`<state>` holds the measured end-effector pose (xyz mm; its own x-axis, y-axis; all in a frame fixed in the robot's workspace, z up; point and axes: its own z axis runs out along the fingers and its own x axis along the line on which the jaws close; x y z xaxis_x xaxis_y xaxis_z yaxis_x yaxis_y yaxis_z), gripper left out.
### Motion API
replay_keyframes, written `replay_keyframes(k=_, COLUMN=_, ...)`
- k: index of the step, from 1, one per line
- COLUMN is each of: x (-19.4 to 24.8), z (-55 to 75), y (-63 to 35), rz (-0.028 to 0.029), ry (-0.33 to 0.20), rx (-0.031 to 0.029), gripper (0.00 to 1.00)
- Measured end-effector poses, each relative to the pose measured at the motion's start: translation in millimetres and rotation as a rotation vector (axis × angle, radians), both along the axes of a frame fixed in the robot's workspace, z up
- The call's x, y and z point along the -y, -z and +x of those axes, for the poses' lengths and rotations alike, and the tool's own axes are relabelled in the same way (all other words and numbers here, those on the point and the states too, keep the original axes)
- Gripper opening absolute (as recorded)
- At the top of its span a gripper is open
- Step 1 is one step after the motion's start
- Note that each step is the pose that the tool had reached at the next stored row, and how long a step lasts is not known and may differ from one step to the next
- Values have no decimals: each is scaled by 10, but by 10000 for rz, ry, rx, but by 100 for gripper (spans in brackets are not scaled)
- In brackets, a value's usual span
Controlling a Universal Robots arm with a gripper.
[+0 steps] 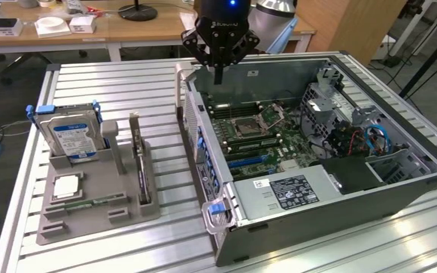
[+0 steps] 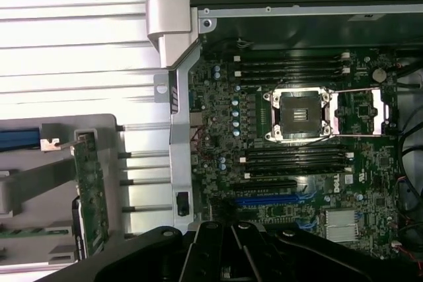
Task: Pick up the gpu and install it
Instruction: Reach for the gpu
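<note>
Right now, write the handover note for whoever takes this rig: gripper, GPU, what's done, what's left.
Gripper: shut, holding nothing, hanging above the far edge of the open computer case.
GPU: standing on edge in the grey holder on the table, on the exterior view's left of the case, next to the hard drive. Nothing touches it.
Motherboard: the blue expansion slot is empty.
Done: nothing that shows.
Left: GPU not yet picked up and not yet installed.
</note>
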<state>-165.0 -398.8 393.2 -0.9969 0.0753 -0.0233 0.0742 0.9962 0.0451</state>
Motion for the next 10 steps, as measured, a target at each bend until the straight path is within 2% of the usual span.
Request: replay_keyframes(k=10, x=0, z=-90, y=1, rz=0, ry=0, rx=1, gripper=11)
